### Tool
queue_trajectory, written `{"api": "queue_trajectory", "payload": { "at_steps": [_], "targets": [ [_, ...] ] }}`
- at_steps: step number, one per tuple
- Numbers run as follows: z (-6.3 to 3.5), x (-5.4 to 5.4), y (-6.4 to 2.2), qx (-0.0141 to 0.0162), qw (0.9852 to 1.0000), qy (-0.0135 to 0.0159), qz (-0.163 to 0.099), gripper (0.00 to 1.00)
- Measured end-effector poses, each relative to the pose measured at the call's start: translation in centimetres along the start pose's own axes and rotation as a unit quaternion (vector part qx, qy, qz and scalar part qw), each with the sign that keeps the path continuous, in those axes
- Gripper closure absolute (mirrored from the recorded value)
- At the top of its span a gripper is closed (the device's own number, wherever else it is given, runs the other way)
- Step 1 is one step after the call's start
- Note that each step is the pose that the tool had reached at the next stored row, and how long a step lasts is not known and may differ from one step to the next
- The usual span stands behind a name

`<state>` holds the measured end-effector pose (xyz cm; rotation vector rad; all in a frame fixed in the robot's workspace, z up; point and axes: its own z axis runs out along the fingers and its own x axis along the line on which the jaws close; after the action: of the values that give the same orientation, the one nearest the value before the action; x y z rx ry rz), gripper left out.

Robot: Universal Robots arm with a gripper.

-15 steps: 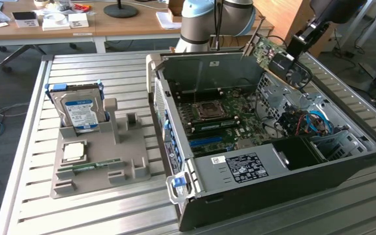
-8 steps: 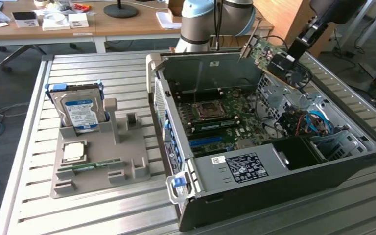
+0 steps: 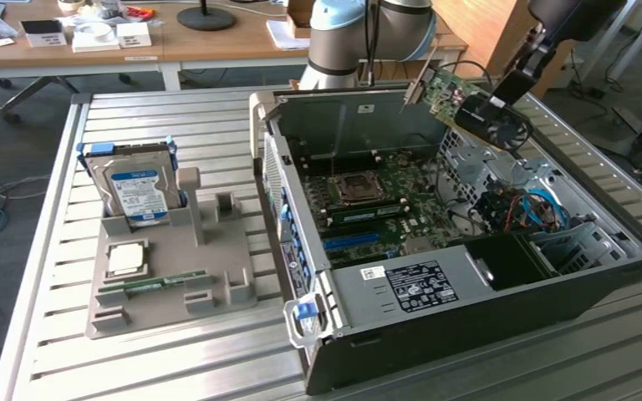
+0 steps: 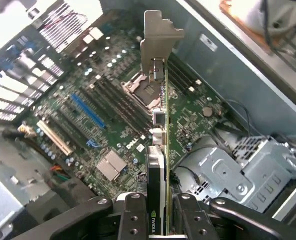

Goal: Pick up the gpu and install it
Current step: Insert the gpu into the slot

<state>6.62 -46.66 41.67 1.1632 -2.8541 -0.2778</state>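
The end effector (image 4: 159, 214) is clenched on the gpu (image 3: 468, 102), holding the card tilted in the air over the far corner of the open case (image 3: 455, 334) on the table (image 3: 187, 359). The pick-up looks complete. The card hangs clear of the motherboard (image 4: 113, 115) and is not yet seated in any slot, so installation remains undone.
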Motion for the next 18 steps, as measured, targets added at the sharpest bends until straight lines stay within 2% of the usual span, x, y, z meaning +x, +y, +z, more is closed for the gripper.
{"api": "queue_trajectory", "payload": {
  "at_steps": [5,9,14,18],
  "targets": [
    [0.03,0.0,0.0,-0.0011,0.999,0.0081,-0.043,0.73],
    [0.05,0.0,-0.01,-0.002,0.9968,0.0147,-0.079,0.73],
    [0.07,0.0,-0.01,-0.0031,0.9921,0.023,-0.123,0.73],
    [0.09,0.0,-0.02,-0.0039,0.9869,0.0296,-0.159,0.73]
  ]
}}
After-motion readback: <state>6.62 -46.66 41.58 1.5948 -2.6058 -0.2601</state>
